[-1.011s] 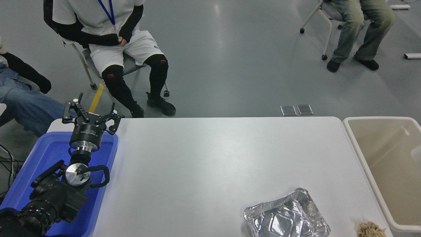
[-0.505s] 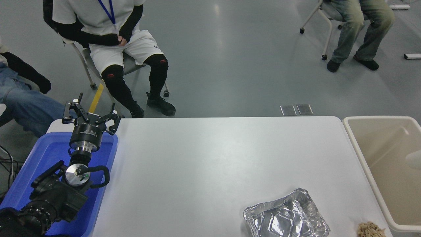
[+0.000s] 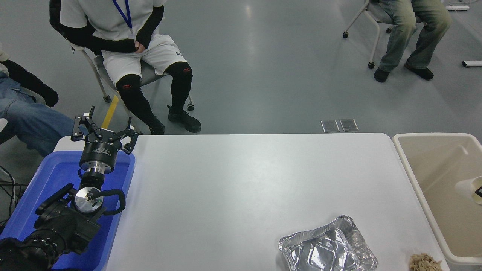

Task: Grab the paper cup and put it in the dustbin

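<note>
At the right edge of the head view, the paper cup (image 3: 469, 189) is seen partly cut off by the frame, tipped with its cream inside facing right, within the outline of the dustbin (image 3: 414, 177); whether it hangs above the bin floor or rests on it cannot be told. A small dark shape is noted at the cup's mouth, at the very frame edge; it may be part of the right gripper, but that gripper is otherwise out of view, so the state of its jaws cannot be told. The task is judged nearly complete: the cup is off the white surface (image 3: 233, 188) and over or in the bin; only release, if not yet made, and withdrawal remain. Apart from the cup, the bin's visible interior appears bare. The crumpled foil tray (image 3: 327, 250) near the front edge holds nothing visible; a small tan fibrous clump (image 3: 425, 262) lies just to its right. The left gripper (image 3: 102, 132) is parked over the blue plastic tray (image 3: 37, 199), jaws spread apart and holding nothing; no contents are visible in that tray.
</note>
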### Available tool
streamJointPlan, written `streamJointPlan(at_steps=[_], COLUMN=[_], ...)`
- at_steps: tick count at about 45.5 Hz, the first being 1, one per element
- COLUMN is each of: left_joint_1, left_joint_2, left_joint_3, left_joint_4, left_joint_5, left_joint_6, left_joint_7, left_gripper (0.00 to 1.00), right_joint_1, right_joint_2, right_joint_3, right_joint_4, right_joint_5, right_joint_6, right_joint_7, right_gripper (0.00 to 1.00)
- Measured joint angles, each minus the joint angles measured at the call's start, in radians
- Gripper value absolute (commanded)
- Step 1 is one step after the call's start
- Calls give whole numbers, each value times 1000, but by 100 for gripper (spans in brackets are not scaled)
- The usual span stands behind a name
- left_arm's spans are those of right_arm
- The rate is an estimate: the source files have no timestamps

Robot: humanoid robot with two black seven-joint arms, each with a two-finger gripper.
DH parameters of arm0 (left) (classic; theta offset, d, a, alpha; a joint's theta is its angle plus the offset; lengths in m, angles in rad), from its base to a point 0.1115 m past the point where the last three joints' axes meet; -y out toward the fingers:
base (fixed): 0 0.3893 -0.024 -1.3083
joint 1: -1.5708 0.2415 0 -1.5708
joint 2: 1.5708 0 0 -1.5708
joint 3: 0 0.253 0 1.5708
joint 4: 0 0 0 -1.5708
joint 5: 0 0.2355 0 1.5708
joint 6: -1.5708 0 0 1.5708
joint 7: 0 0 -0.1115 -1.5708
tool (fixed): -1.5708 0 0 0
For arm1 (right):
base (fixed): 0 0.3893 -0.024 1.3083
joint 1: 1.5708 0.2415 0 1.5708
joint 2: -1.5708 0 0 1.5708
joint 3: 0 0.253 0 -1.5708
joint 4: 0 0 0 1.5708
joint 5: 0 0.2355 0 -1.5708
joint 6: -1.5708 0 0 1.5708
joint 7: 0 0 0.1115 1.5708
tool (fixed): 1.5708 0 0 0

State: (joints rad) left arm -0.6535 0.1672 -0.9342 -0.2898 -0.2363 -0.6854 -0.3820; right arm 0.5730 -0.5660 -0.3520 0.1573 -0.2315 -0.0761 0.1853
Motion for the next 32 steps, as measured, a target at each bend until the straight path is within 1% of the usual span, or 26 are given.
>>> streamJointPlan(at_steps=[6,7,10,12,14,16,17,19,23,24,32], left_joint_1=[0,0,0,0,0,0,0,0,0,0,0], left_joint_2=[0,0,0,0,0,0,0,0,0,0,0], left_joint_3=[0,0,0,0,0,0,0,0,0,0,0], left_joint_4=[0,0,0,0,0,0,0,0,0,0,0], left_joint_5=[0,0,0,0,0,0,0,0,0,0,0], left_joint_6=[0,0,0,0,0,0,0,0,0,0,0], left_joint_7=[0,0,0,0,0,0,0,0,0,0,0], left_gripper=[99,99,99,99,99,99,99,99,99,99,99], right_joint_1=[-7,-7,-9,-10,-11,-11,-12,-12,-13,-13,-11], right_joint_2=[3,4,5,5,6,6,6,8,16,17,24], right_joint_3=[8,9,12,13,15,17,18,20,23,23,26], right_joint_4=[-2,-3,-4,-5,-6,-7,-7,-7,-7,-7,-8], right_joint_5=[22,25,31,35,37,40,40,42,45,45,48], right_joint_6=[-7,-8,-12,-16,-23,-38,-45,-65,-93,-96,-119], right_joint_7=[-17,-19,-24,-26,-28,-30,-30,-31,-32,-33,-35], right_gripper=[0,8,43,62,76,86,89,92,93,97,98])
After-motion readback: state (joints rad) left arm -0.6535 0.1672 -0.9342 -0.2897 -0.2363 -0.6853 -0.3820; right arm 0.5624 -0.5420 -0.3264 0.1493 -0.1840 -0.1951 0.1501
